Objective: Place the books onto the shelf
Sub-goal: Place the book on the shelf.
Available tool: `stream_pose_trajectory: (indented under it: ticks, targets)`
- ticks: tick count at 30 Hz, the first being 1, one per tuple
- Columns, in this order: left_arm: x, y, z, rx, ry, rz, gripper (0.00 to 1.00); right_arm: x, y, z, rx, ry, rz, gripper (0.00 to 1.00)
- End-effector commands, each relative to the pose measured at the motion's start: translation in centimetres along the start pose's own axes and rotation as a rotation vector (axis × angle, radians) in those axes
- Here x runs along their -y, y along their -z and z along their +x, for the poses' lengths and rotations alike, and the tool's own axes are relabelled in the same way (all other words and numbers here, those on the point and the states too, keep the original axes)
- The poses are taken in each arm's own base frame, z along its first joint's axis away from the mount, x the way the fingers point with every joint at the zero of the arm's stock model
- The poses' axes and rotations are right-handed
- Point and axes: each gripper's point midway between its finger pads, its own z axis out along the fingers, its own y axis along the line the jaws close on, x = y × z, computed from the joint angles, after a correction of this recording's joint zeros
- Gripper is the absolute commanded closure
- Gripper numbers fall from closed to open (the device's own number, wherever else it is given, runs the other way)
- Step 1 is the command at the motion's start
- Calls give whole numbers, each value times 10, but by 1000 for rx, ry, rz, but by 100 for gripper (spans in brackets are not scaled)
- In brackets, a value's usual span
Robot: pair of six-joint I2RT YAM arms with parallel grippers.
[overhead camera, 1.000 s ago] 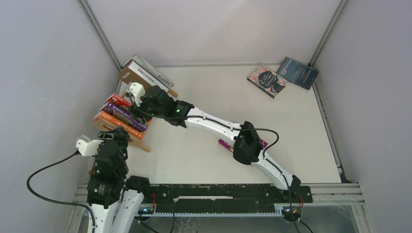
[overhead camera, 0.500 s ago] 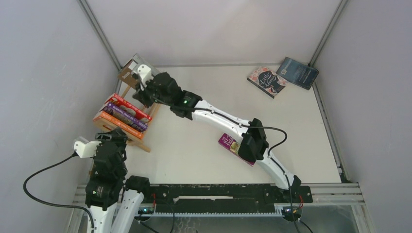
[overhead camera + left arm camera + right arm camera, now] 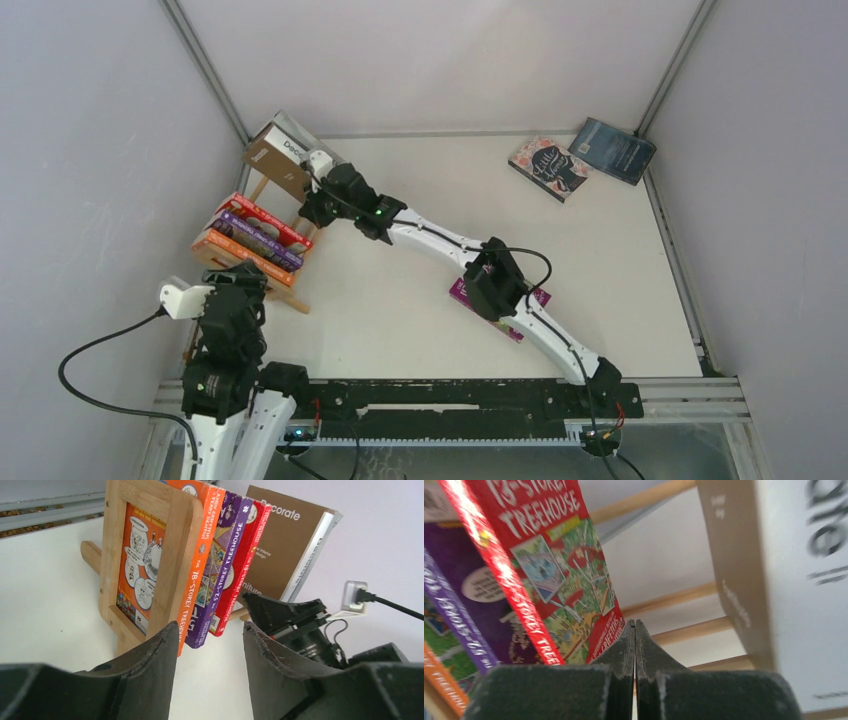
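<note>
The wooden shelf [image 3: 288,297] stands at the table's left edge. It holds orange [image 3: 200,555], purple [image 3: 226,565] and red [image 3: 248,560] books side by side. A thick brown book [image 3: 277,163] leans at its far end, with a grey-white one behind it. My right gripper [image 3: 310,205] is shut and holds nothing. Its tips [image 3: 634,623] point into the gap between the red book [image 3: 549,555] and the brown book [image 3: 744,580]. My left gripper [image 3: 209,627] is open just in front of the shelf's near end, touching nothing. Three more books lie on the table.
A purple book [image 3: 523,312] lies partly under the right forearm. A pink illustrated book [image 3: 548,168] and a dark blue book [image 3: 612,150] lie at the far right corner. Grey walls close in the table on three sides.
My right gripper has shut and moved from over the brown book down beside it, toward the red book. The left arm has barely shifted.
</note>
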Motion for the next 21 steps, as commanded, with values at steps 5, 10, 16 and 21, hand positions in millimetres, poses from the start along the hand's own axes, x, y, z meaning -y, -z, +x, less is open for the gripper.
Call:
stream_pose_trajectory:
  ticks: [5,10,16,21]
  targets:
    - [4,-13,7,16,-10,7,46,-38,-16,-17,103,-83,-135,100]
    - [5,-16,9,17,-21,8,46,-60,-19,-11,94,-99,-193,100]
    - [4,-16,12,13,-13,11,46,-100,-15,-3,61,-71,-257,100]
    - [3,-13,12,3,4,20,46,-111,-10,1,29,-73,-274,100]
